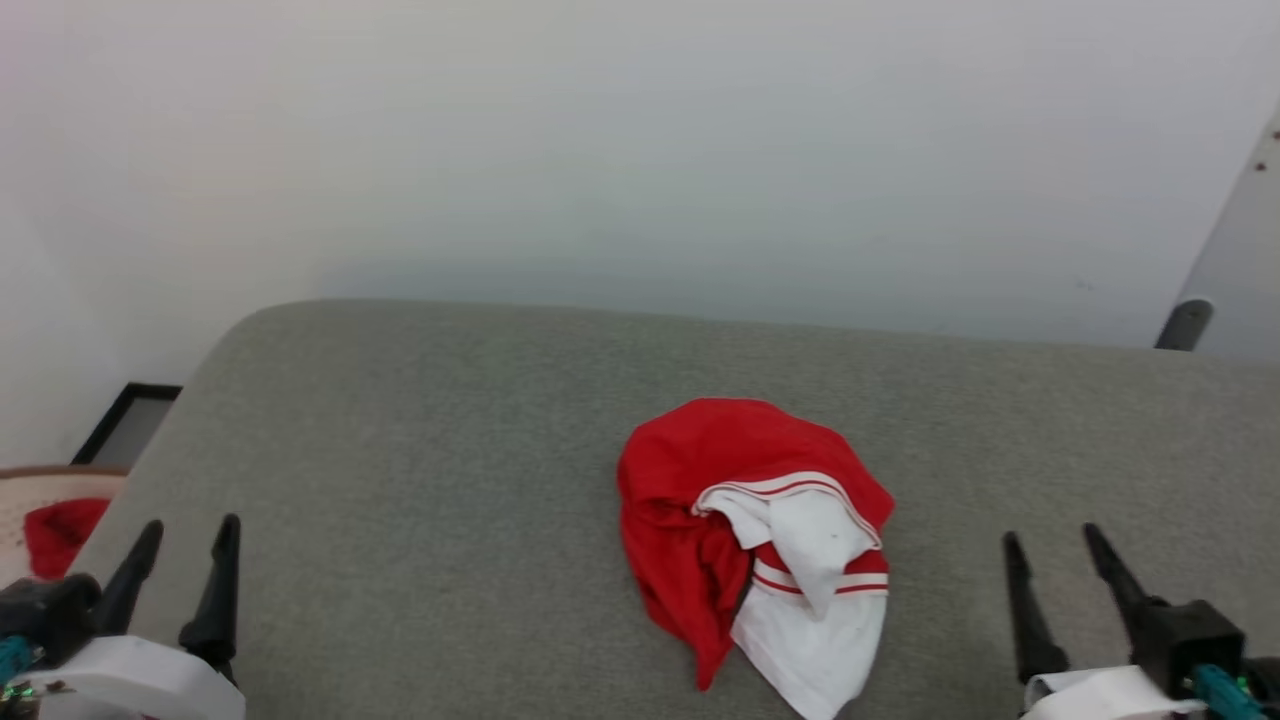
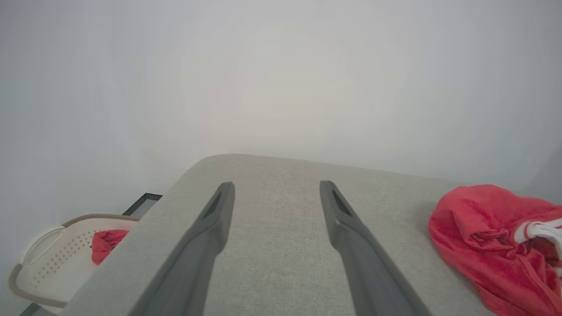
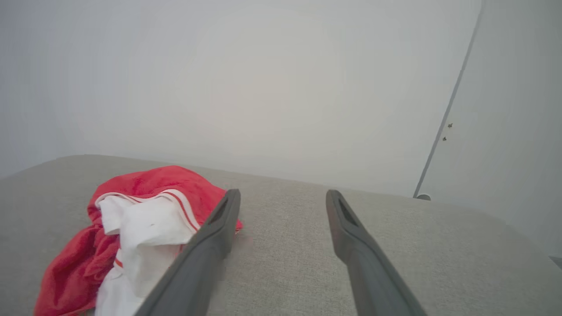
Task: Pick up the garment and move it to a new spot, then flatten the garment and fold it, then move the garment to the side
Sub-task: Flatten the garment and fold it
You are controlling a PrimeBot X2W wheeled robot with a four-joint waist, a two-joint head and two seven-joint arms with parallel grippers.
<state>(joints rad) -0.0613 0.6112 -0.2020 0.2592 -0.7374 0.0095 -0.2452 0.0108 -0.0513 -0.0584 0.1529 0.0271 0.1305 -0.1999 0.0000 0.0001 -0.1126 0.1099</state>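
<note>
The garment (image 1: 750, 530) lies crumpled in a heap on the grey padded surface (image 1: 450, 450), red cloth with white panels and red-and-white striped bands. It appears at the right edge of the left wrist view (image 2: 496, 237) and at the lower left of the right wrist view (image 3: 136, 228). My left gripper (image 1: 190, 535) stands open near the front left corner, well left of the garment, with nothing between its fingers (image 2: 215, 219). My right gripper (image 1: 1055, 540) is open too, a short way right of the garment, empty, fingers (image 3: 340, 219) above bare surface.
A pale perforated basket (image 2: 48, 259) with a small plain red cloth (image 1: 60, 530) in it sits on the floor left of the surface. A white wall stands behind. A dark-framed panel (image 1: 125, 420) lies on the floor at the far left. A door edge (image 1: 1230, 250) is at the right.
</note>
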